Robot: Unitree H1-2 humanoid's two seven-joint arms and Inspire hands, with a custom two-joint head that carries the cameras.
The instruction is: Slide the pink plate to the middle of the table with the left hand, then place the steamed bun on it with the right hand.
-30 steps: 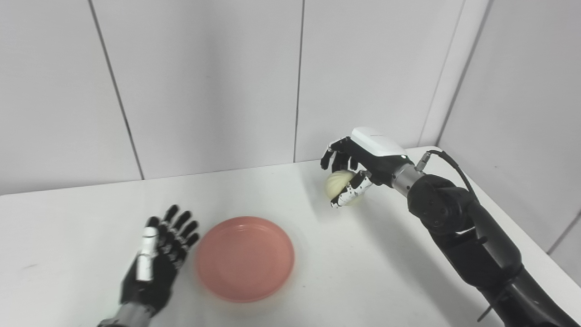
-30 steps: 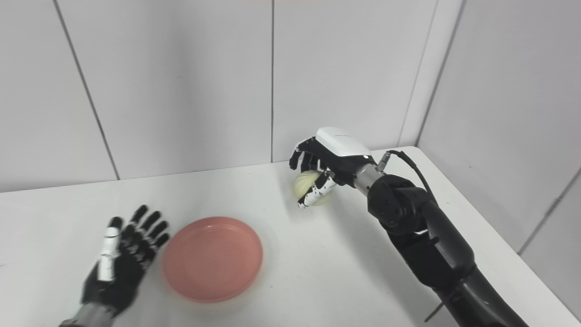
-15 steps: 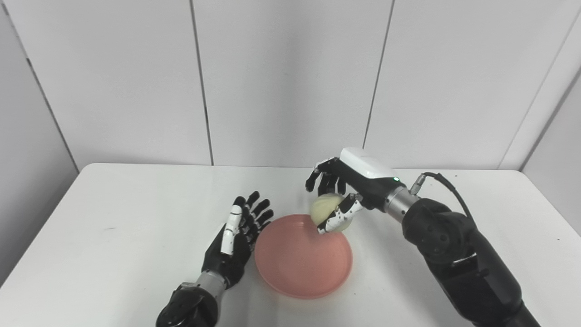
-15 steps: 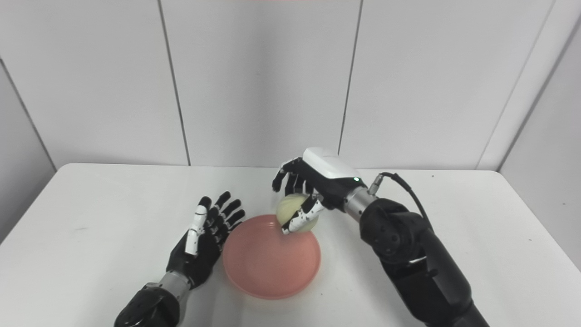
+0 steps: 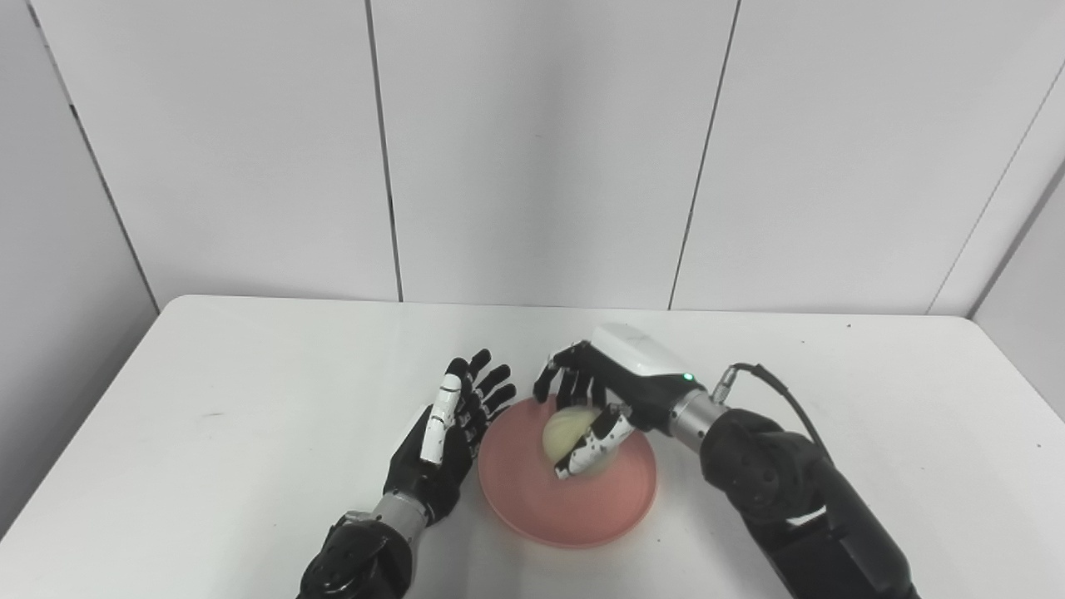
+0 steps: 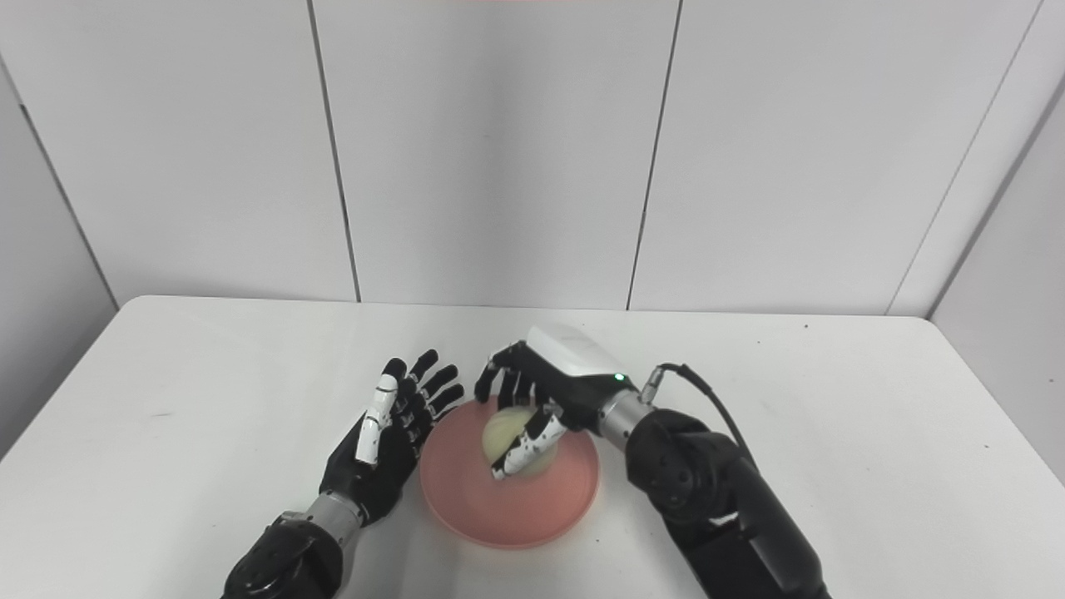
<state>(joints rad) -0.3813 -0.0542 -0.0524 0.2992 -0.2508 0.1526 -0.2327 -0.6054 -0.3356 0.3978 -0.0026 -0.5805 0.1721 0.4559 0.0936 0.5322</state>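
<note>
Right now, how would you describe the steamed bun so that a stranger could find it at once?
Look at the white rectangular table, then at the round pink plate near the middle of its front half. Over that plate, the right robot hand is closed on a pale yellowish, round steamed bun. It is the only food, and the only pale ball among black fingers.

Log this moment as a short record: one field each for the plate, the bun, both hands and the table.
plate: pink plate, flat on the table near its middle
bun: steamed bun, over the plate, held; contact with plate unclear
right hand: right hand, closed around the bun
left hand: left hand, open, fingers spread, beside the plate's left rim
table: white table
</note>
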